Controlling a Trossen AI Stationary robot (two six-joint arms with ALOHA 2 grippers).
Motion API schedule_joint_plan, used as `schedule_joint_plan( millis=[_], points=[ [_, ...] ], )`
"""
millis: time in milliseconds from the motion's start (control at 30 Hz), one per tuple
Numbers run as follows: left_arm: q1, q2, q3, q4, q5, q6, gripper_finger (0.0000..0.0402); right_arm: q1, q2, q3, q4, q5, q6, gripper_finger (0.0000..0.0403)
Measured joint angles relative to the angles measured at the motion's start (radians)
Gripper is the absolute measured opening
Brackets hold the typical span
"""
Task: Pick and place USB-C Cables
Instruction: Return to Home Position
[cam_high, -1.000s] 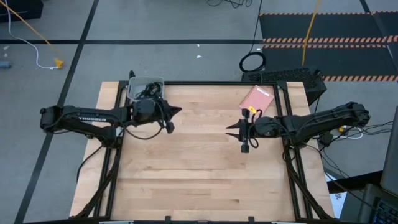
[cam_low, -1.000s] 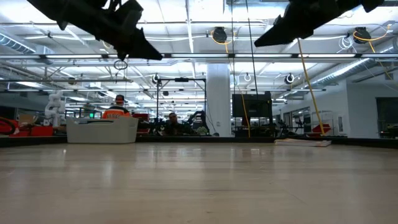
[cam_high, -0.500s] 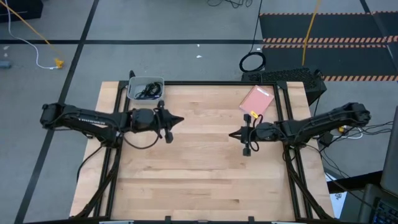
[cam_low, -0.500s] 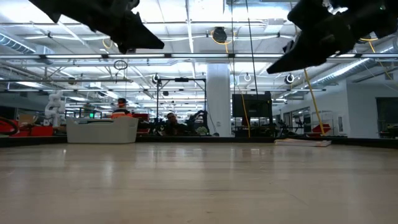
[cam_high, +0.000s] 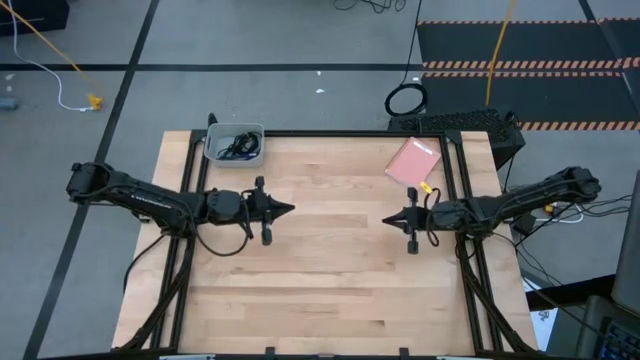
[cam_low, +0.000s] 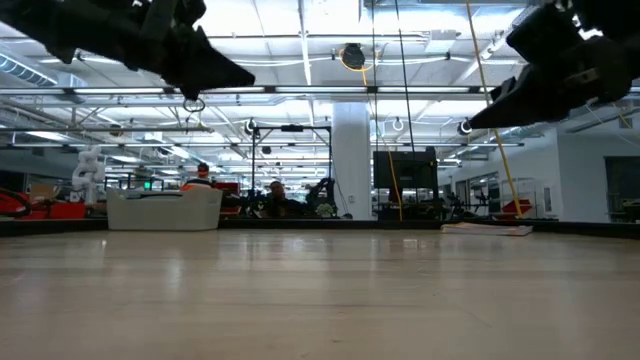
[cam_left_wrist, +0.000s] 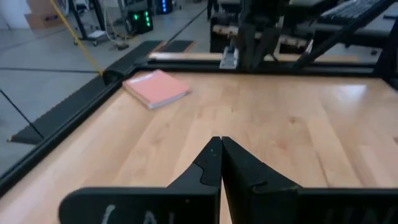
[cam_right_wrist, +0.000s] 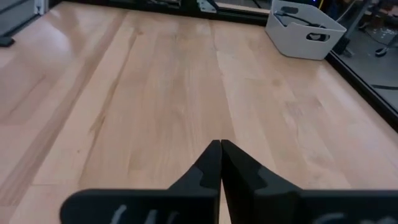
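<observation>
Both arms have pulled back since a second ago, and the left one is off the bin now. Left gripper hangs around 9 o'clock over the table, right gripper at 3. Fingers are pressed together on both, nothing held. Further back at 11 o'clock, the USB-C Cables lie tangled in the white bin. Only worry, I'd guess: springy coils creeping over the rim.

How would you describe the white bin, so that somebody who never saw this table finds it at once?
Look at the wooden table from above. At its upper left corner stands the white bin. It is the only container there, with dark cables inside; the other loose thing, a pink book, is flat.
</observation>
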Motion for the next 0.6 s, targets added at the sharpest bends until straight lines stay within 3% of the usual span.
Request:
schedule_joint_plan(
  millis=[367,600],
  points=[
    [-0.026,0.0,-0.096,0.057,0.0,-0.071,0.0007,0.045,-0.197,-0.126,-0.001,-0.011,0.022,0.0],
    [-0.07,-0.01,-0.106,0.06,0.001,-0.094,0.0003,0.063,-0.276,-0.166,0.0,-0.112,-0.013,0.0]
  ],
)
